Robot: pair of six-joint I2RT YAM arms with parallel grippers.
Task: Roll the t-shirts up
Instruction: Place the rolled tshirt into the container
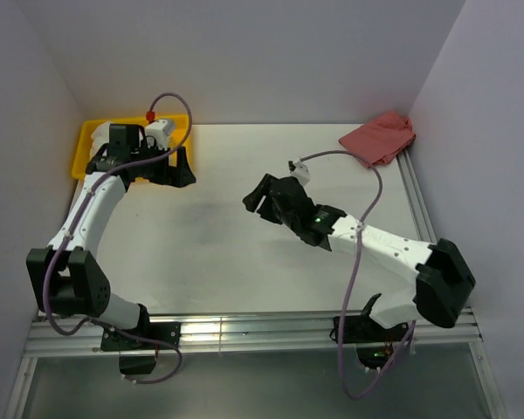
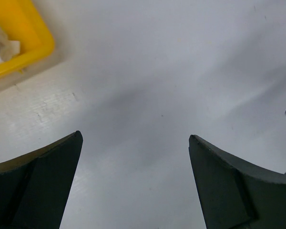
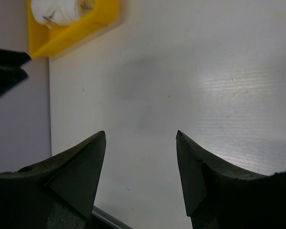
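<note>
You are looking at a robotics lab work cell. Confirm this by the following features:
- a bare white table (image 1: 218, 262), boxed in by plain pale walls (image 1: 244, 52) along its far, left and right edges
- an aluminium rail (image 1: 244, 336) along the near edge
- the left arm (image 1: 87, 209) and the right arm (image 1: 380, 244), both white and black, mounted at that rail
- exposed purple cables (image 1: 360, 262) looping along the arms
- a yellow plastic bin (image 1: 81, 153) at the far left corner
</note>
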